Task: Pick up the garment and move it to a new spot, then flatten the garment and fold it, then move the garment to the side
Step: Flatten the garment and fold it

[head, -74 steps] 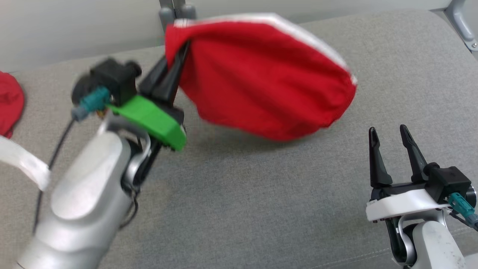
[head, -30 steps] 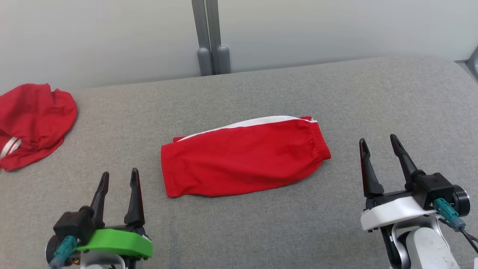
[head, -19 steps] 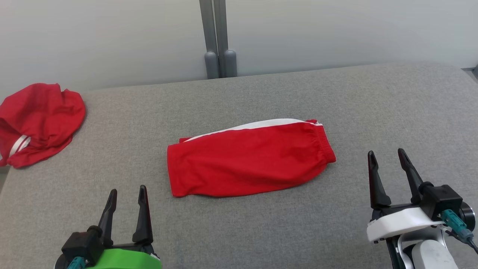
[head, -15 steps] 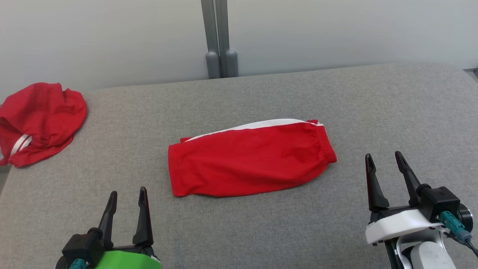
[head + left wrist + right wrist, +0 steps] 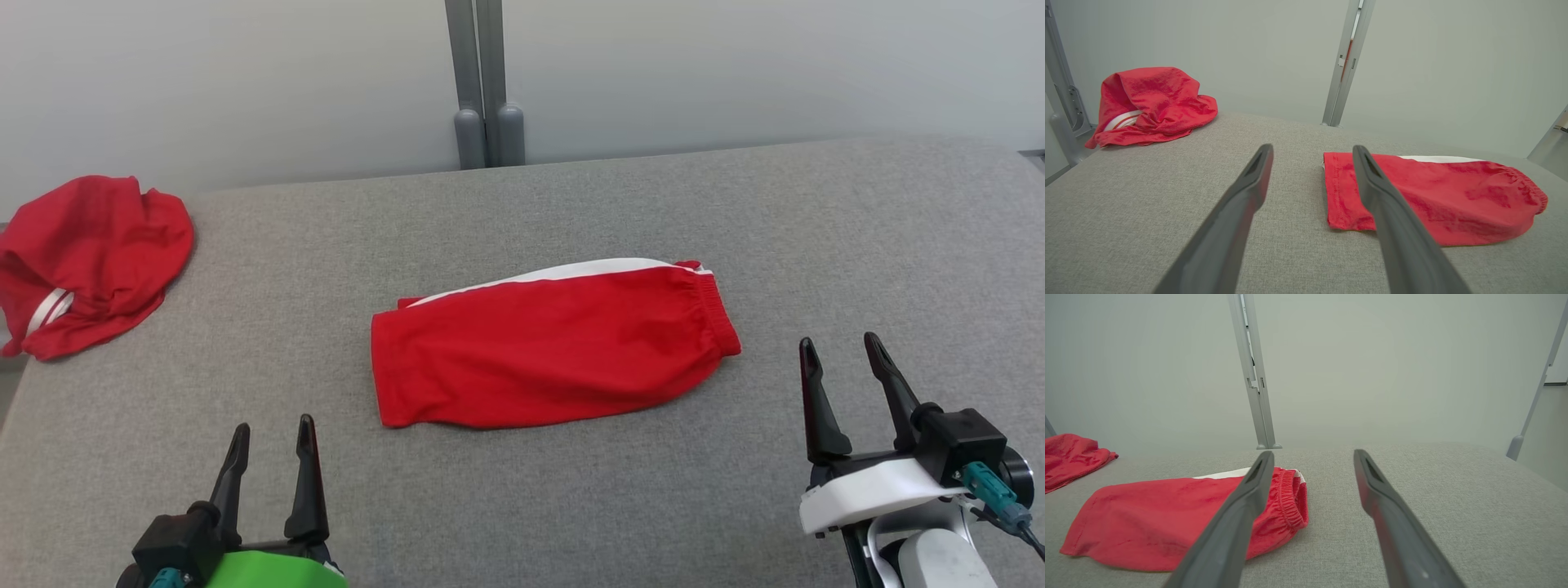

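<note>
Across the head view, the red shorts [image 5: 555, 355] lie flat near the middle of the grey padded table [image 5: 571, 506]. They are doubled lengthwise, with the white side stripe [image 5: 563, 273] along the far edge. The elastic waistband [image 5: 718, 314] points to the robot's right and the leg hem to its left. The left gripper [image 5: 273, 425] hovers at the near left and the right gripper [image 5: 840, 340] at the near right. Both have their fingers spread, pinch nothing, and are clear of the cloth. A second, crumpled red garment [image 5: 94, 257] sits at the far left corner, well apart.

From the left wrist view, the stitched leg hem [image 5: 1337, 192] lies just beyond the parted fingers, with layered edges showing at its near corner.

From the right wrist view, the gathered waistband stands slightly proud of the table, just past the fingertips.

The shorts look thin, light and limp. Lifted by a single point, they would likely sag and fall open. The waistband's thick ridge seems the surest hold for the right pincer, and the near hem corner suits the left. Each grip should catch all the layers, so the fold survives another fold or a slide sideways.
</note>
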Tool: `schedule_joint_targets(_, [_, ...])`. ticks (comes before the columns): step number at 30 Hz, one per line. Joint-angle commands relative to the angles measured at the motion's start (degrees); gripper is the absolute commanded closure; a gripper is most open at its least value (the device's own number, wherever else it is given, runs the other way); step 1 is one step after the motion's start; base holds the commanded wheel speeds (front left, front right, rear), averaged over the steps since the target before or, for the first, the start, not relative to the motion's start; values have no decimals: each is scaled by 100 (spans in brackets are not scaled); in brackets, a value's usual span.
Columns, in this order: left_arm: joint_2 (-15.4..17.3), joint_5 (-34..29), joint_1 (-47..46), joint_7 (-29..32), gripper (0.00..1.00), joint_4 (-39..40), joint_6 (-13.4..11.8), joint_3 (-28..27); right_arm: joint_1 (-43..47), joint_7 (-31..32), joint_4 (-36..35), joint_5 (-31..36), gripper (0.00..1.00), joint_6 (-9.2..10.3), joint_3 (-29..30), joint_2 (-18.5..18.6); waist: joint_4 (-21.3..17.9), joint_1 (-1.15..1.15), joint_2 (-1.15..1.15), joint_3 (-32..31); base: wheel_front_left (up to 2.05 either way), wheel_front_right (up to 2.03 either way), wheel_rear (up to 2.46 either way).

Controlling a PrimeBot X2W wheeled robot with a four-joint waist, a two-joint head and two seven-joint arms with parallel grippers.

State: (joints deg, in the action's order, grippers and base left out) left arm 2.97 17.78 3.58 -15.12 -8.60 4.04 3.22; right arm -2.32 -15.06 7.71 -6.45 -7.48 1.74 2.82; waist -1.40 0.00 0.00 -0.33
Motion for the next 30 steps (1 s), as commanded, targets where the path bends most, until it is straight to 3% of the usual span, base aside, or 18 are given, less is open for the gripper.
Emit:
schedule_joint_targets(1, [-4,-21,-4,-5,0,-19,18,-18,39,-18,10,-5,0,-2,18,12,14,0,0,5,0,0,0])
schedule_joint_targets(14, [-5,-53,-94,-5,0,-50,-54,194,-171,-18,352,332,0,-2,113,12,421,0,0,123,0,0,0])
schedule_joint_targets(20, [-4,38,-184,-5,0,-5,-132,345,-813,110,1203,742,0,-2,414,30,877,0,0,341,0,0,0])
schedule_joint_targets(30, [-4,143,-336,-5,0,9,-204,445,-2231,1213,2966,795,0,-2,634,362,1450,0,0,640,0,0,0])
